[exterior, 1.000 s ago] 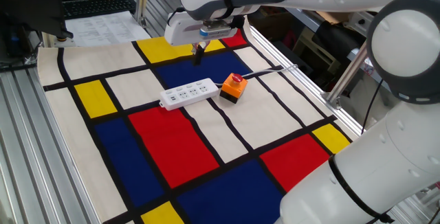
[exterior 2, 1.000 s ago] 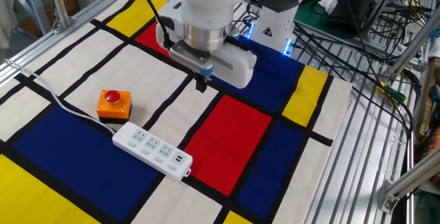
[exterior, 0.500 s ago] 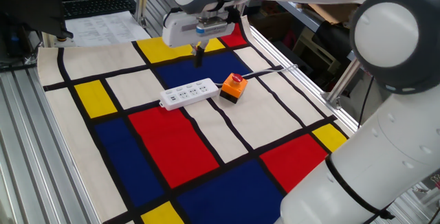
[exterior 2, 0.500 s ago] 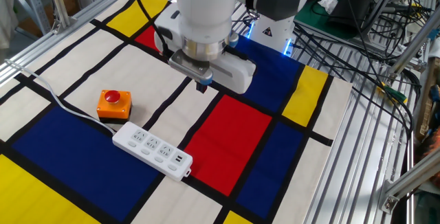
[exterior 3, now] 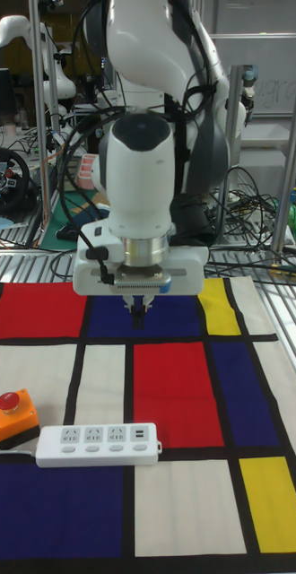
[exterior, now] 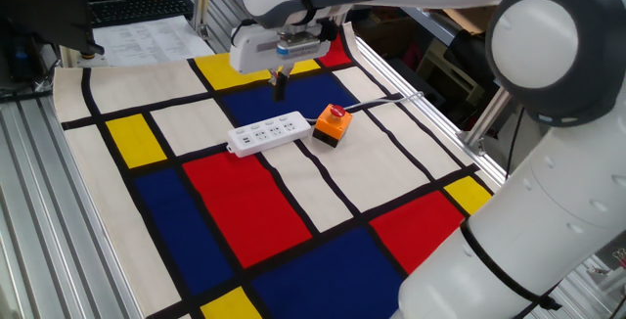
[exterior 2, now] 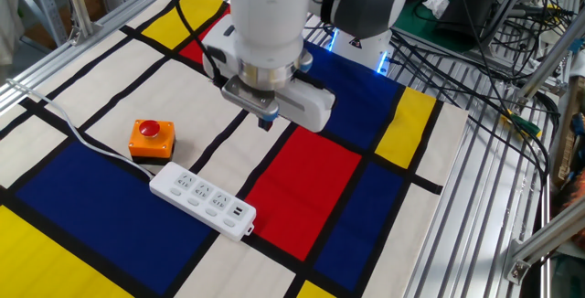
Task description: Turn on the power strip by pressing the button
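The white power strip (exterior: pixel 266 134) lies flat on the coloured mat, its cord running past an orange box. It also shows in the other fixed view (exterior 2: pixel 201 200) and the tall view (exterior 3: pixel 97 445). I can make out its buttons in the tall view. My gripper (exterior 3: pixel 138 320) hangs in the air above the mat, behind the strip and apart from it. Its dark fingertips meet in a single point with nothing between them. The same gripper (exterior: pixel 279 86) sits above the blue patch, and over the red patch's edge in the other view (exterior 2: pixel 266 122).
An orange-and-black box with a red domed button (exterior: pixel 333 125) stands at the strip's cord end (exterior 2: pixel 152 139). The thin white cord (exterior 2: pixel 64 120) trails off across the mat. Aluminium rails (exterior: pixel 39 221) frame the table, and cables (exterior 2: pixel 475 51) lie beyond it.
The gripper has shifted a little lower. The strip and the orange box have not moved.
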You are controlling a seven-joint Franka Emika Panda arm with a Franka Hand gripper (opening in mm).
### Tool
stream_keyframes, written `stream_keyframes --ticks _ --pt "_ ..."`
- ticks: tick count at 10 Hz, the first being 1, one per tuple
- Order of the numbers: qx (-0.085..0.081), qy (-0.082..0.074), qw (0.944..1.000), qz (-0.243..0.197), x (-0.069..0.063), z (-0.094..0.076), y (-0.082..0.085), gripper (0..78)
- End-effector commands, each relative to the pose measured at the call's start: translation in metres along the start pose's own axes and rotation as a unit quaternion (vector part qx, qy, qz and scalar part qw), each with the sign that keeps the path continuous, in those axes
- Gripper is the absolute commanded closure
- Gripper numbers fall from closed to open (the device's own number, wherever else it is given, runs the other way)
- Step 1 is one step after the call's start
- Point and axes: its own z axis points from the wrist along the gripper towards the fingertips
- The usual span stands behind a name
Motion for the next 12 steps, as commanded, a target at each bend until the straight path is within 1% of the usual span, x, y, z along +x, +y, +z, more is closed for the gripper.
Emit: stream_keyframes --ticks 1,2,3,5,6,7,9,12 --pt "-0.002 -0.004 1.0000 -0.005 -0.011 0.014 -0.010 77.6" --pt "-0.006 -0.005 1.0000 -0.005 -0.016 0.019 -0.014 77.6" --pt "-0.007 -0.005 1.0000 -0.005 -0.016 0.019 -0.014 77.6" --pt "-0.007 -0.003 1.0000 -0.005 -0.025 0.028 -0.018 77.6" --pt "-0.007 -0.005 1.0000 -0.002 -0.028 0.034 -0.018 77.6" --pt "-0.003 -0.009 1.0000 0.000 -0.029 0.037 -0.019 77.6" --pt "-0.003 -0.008 0.9999 0.006 -0.031 0.035 -0.022 77.6" --pt "-0.006 -0.008 0.9999 0.006 -0.031 0.035 -0.022 77.6"
